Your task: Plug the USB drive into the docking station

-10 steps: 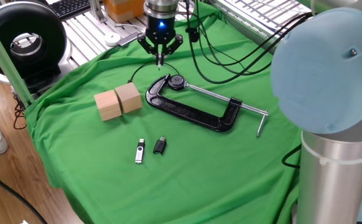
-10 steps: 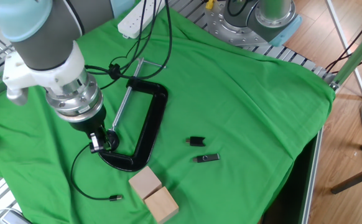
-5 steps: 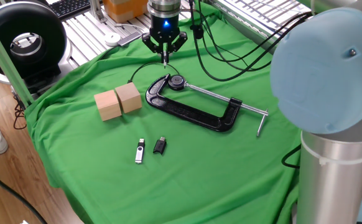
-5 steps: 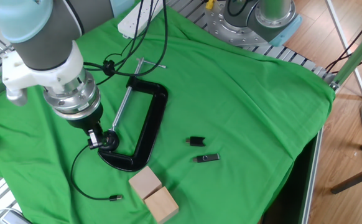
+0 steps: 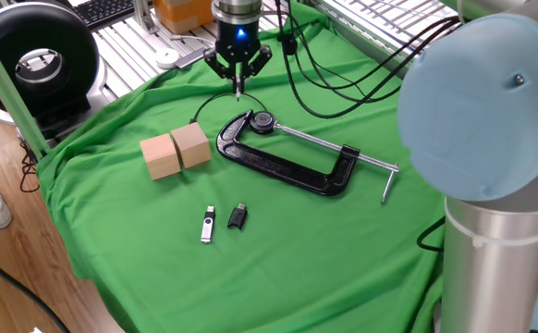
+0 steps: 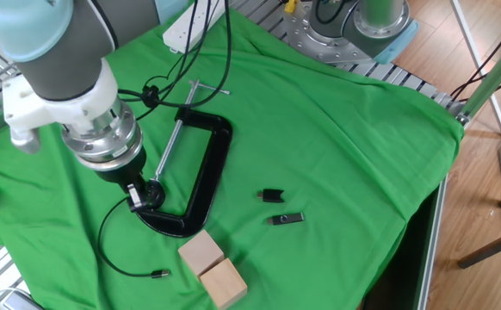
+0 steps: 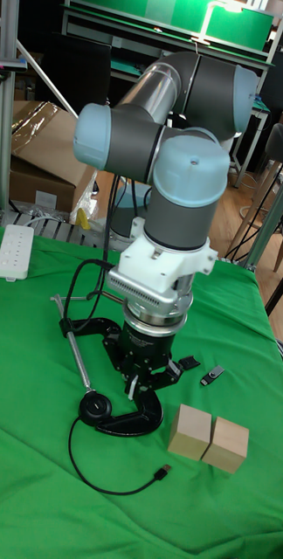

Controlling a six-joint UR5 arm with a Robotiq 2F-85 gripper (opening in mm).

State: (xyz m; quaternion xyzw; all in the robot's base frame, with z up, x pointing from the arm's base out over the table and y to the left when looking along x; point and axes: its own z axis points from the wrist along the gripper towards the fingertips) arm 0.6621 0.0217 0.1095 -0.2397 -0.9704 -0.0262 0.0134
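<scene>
One fixed view: the camera that shows the two small USB pieces best, near the front edge of the cloth.
USB drive (image 5: 208, 224): silver and black, lying flat on the green cloth (image 5: 361, 240), in front of the C-clamp (image 5: 287, 157) and well apart from it; untouched, free to be picked from above.
Small black piece (image 5: 238, 216): just beside the drive, on the side nearer the clamp; I cannot tell whether it is a cap, an adapter or a second drive.
Docking station: the round black puck at the clamp's screw end, as a judgement only; the thin black cable (image 6: 117, 254) curling away from it ends in a loose plug (image 6: 158, 274).
Wooden blocks (image 5: 177, 151): two, touching each other, just beside the clamp's curved end.
Gripper (image 5: 238, 85): above the cloth behind the round black puck, over the cable loop, well apart from the drive; fingertips drawn close together, a small silver piece held between them.
Step in hand: judged carrying the held piece near the round black dock.
Risk: loose cloth and cable could snag the fingers.
</scene>
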